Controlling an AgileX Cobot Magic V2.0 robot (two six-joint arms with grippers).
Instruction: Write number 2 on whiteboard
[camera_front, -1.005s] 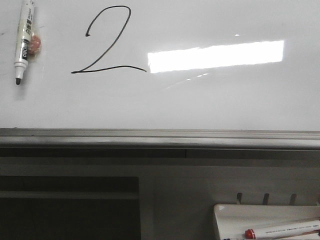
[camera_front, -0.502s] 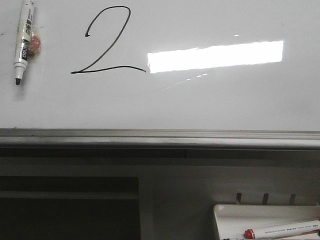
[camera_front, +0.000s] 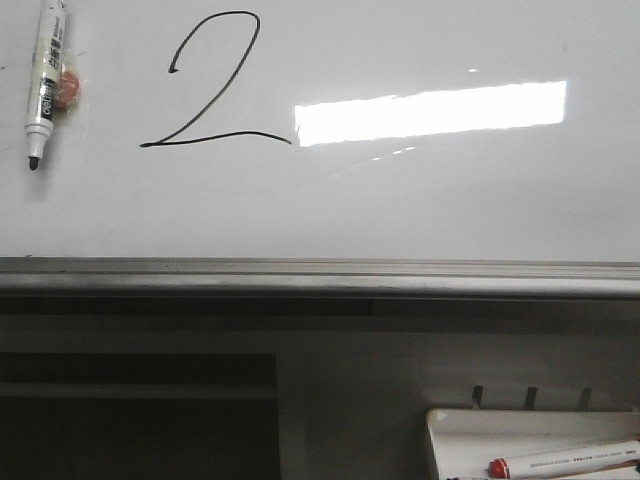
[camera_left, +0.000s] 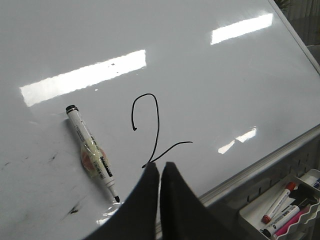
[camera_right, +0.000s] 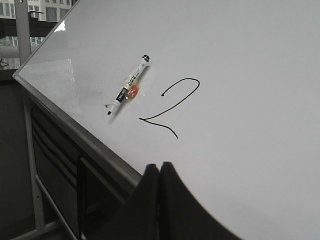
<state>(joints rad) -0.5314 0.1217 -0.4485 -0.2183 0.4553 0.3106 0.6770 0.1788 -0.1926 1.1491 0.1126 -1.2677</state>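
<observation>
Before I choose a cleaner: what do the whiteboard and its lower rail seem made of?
The whiteboard looks like a glossy, smooth coated panel, perhaps enamel or melamine: it mirrors a sharp bright rectangle of light. The rail looks like brushed grey metal, likely aluminium, with a dull streaked sheen.

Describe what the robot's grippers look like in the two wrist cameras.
Both the left gripper and the right gripper show two matte black fingers, broad at the base and curving to narrow tips. No cables, markings or labels are visible on them.
</observation>
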